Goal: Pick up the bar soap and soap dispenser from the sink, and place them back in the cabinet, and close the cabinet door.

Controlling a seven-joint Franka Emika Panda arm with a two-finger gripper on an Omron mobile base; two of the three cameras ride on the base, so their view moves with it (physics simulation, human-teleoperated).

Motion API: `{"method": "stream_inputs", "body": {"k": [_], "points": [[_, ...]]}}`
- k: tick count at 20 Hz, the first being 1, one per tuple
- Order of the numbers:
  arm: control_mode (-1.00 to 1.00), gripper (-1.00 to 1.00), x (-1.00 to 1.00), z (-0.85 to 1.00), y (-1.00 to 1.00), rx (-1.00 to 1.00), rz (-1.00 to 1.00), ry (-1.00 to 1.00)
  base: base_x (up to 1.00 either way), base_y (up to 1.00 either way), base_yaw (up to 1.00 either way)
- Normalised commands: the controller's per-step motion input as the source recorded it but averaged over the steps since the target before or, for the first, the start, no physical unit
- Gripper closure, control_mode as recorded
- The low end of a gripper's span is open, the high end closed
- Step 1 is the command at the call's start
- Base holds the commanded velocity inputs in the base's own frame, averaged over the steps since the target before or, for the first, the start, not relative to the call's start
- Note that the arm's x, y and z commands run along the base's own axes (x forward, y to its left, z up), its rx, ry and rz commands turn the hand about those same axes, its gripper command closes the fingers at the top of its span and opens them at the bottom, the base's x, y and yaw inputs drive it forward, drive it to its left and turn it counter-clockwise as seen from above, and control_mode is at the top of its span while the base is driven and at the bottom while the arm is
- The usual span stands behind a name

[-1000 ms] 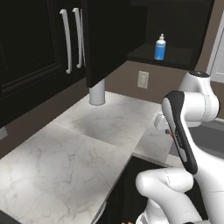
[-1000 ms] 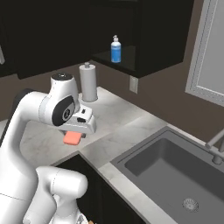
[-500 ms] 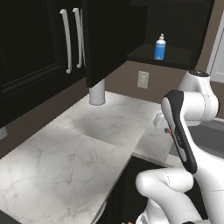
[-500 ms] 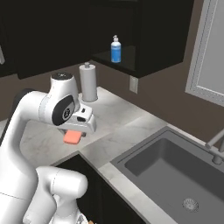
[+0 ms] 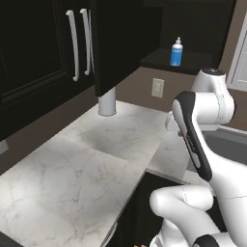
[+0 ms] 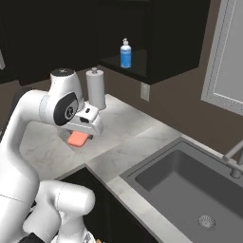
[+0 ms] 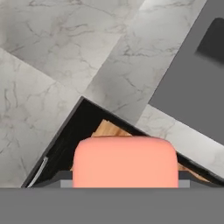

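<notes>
Gripper (image 6: 79, 138) carrying the bar soap (image 7: 125, 161) above the counter edge.

The jaws are clamped on the orange-red bar soap, which sits between the fingertips, though the tips themselves are mostly hidden by it in the hand view. Straight below the hand lies the floor, just off the marble counter's front edge, with the dark grey sink (image 6: 190, 190) off to one side. Beyond the hand a white paper towel roll (image 6: 96, 88) stands on the counter. Farther and higher, the blue soap dispenser (image 6: 125, 53) stands upright on the shelf of the open cabinet (image 5: 188, 60), well apart from the hand, with the cabinet door (image 5: 123, 43) swung open.
</notes>
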Motion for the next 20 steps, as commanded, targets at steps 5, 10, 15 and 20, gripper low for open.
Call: {"method": "stream_inputs", "body": {"k": [5, 10, 15, 20], "points": [[-1.00, 1.00, 0.12, 0.32, 0.00, -0.05, -0.15, -0.05, 0.00, 0.00, 0.00], [-1.00, 1.00, 0.06, 0.34, 0.00, -0.07, -0.14, -0.09, 0.00, 0.00, 0.00], [-1.00, 1.00, 0.03, 0.33, 0.00, -0.05, -0.07, -0.15, 0.00, 0.00, 0.00], [-1.00, 1.00, 0.11, 0.24, 0.00, -0.03, -0.03, -0.15, 0.00, 0.00, 0.00]]}}
